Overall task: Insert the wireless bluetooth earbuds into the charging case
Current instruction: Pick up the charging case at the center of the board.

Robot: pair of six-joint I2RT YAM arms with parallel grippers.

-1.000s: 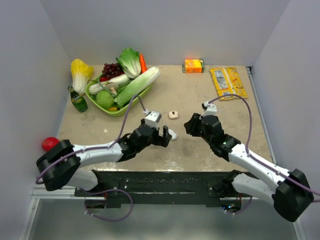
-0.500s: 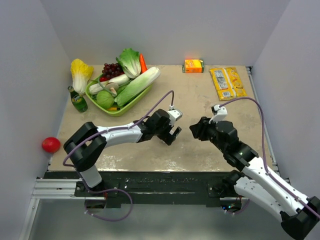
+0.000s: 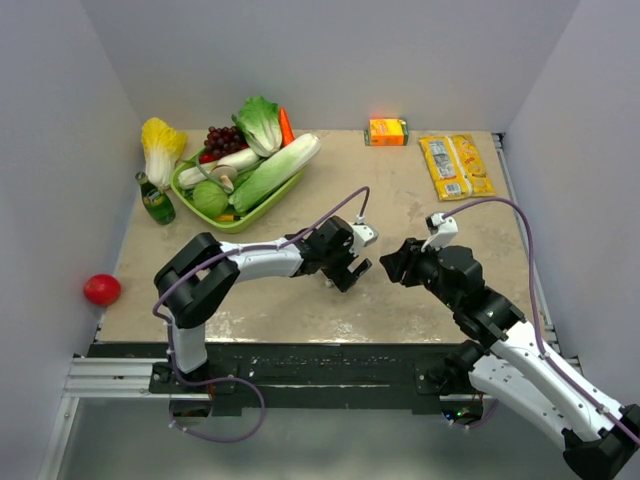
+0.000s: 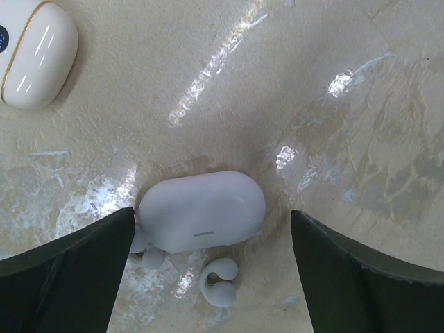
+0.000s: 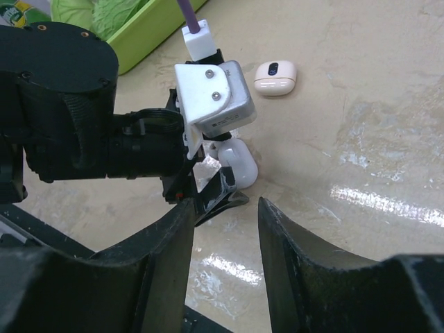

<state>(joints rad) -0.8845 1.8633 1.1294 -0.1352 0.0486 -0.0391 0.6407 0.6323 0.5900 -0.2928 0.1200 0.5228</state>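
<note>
Left gripper [image 4: 211,215]: fingers [image 4: 69,270] spread wide, gripping nothing. They straddle a white pebble-shaped piece [image 4: 201,211] lying flat on the table [image 3: 400,190]. I cannot tell whether either pad touches it.

Wireless bluetooth earbuds: I see one [image 4: 218,283] on the table just beside the near edge of the white piece. A second [image 4: 149,258] lies next to it, partly tucked under that piece by the finger on the left of the view.

Charging case [image 4: 31,52]: cream, with a gold line round the rim, apart from the fingers at the far corner of the left wrist view. In the right wrist view it sits beyond the left wrist.

Right gripper [image 5: 227,208]: fingers partly apart, holding nothing, pointed at the left gripper from close by, above the table.

Farther out: green tray of vegetables [image 3: 235,222], green bottle [image 3: 155,200], orange carton [image 3: 388,131], yellow packet [image 3: 456,165].
</note>
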